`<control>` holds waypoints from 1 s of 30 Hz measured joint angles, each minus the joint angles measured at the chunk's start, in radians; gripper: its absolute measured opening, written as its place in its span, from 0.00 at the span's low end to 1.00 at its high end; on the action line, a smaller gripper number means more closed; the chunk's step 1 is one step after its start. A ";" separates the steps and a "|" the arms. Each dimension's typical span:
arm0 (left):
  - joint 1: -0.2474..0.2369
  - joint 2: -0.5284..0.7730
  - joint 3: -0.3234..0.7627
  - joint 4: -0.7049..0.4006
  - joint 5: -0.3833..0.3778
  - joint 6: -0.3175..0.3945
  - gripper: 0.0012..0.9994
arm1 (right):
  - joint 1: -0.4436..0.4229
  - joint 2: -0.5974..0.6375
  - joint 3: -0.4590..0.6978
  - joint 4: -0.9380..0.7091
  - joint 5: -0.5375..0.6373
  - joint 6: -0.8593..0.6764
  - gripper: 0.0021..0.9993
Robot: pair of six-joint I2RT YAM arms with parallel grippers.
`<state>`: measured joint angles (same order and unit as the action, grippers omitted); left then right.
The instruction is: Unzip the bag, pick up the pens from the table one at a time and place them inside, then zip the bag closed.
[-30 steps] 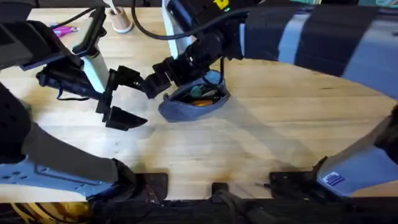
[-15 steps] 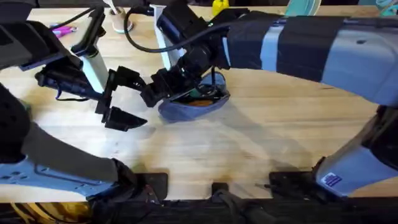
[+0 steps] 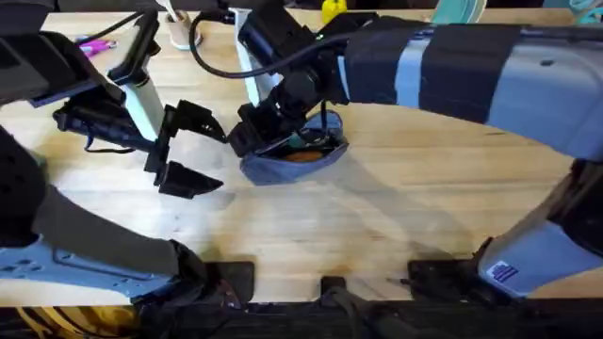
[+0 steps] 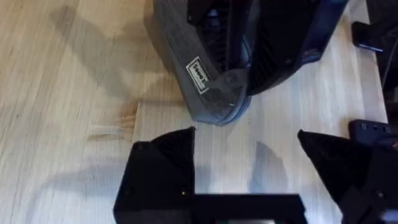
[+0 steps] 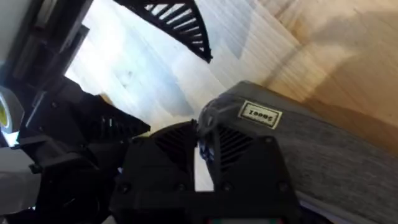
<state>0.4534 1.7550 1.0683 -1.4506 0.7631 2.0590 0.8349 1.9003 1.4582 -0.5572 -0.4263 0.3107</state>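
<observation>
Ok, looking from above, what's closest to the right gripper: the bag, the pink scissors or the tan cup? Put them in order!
From the right gripper, in the overhead view:
1. Bag: the gripper sits right at its left end, mid-table.
2. Tan cup: near the table's far edge, a bit to the left.
3. Pink scissors: also near the far edge, further left still.

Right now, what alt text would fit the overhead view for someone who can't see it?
The right gripper pinches one end of the open blue-grey bag on the wooden table. The left gripper waits open just beside it.
</observation>
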 joint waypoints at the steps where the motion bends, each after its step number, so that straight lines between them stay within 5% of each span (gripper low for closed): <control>1: 0.000 0.000 0.000 0.000 0.000 0.000 0.99 | 0.000 0.000 0.000 -0.003 0.000 0.000 0.12; 4: 0.000 0.000 0.000 0.000 0.000 0.000 0.99 | 0.000 0.000 0.000 -0.012 0.000 0.003 0.03; 30: 0.000 0.000 0.000 0.022 0.064 0.000 0.99 | -0.031 -0.024 0.086 -0.006 0.056 -0.101 0.03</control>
<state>0.4534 1.7550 1.0683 -1.4285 0.8275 2.0590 0.8036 1.8767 1.5440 -0.5632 -0.3703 0.2092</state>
